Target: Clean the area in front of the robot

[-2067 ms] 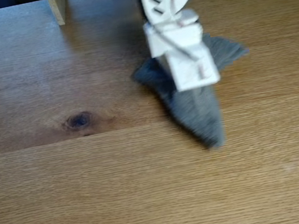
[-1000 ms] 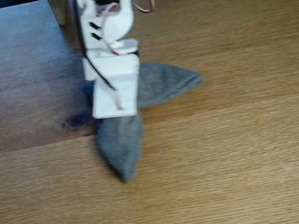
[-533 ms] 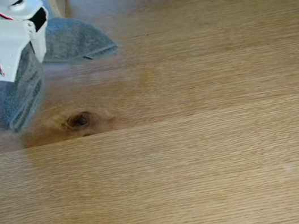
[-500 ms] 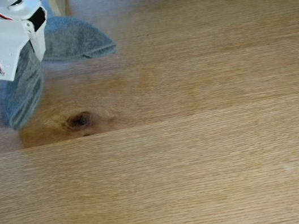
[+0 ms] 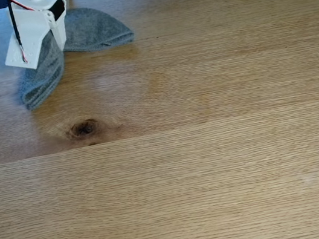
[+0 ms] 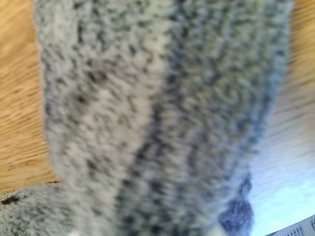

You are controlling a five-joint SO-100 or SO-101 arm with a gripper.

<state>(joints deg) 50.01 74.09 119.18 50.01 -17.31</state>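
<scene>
1. One broad oak tabletop (image 5: 216, 165) fills the fixed view, with most of it, lower and right, bare of any cloth.
2. The grey terry cloth (image 5: 92, 29) lies draped at the upper left of the frame, touching the wood; the wiping step looks under way.
3. The white tool (image 5: 37, 45) appears clamped on the cloth, though its jaws are hidden.
4. Next, it likely needs to let go of the cloth and withdraw.

**Camera placement**

Fixed view: set high in front, angled down over the wooden surface (image 5: 216, 165), facing the end effector (image 5: 34, 48) at the far left edge; wide and distant. Wrist view: pressed close against the grey cloth (image 6: 162, 118), slivers of surface (image 6: 19, 123) at both sides. Shared: cloth (image 5: 92, 29) and surrounding wood.
</scene>
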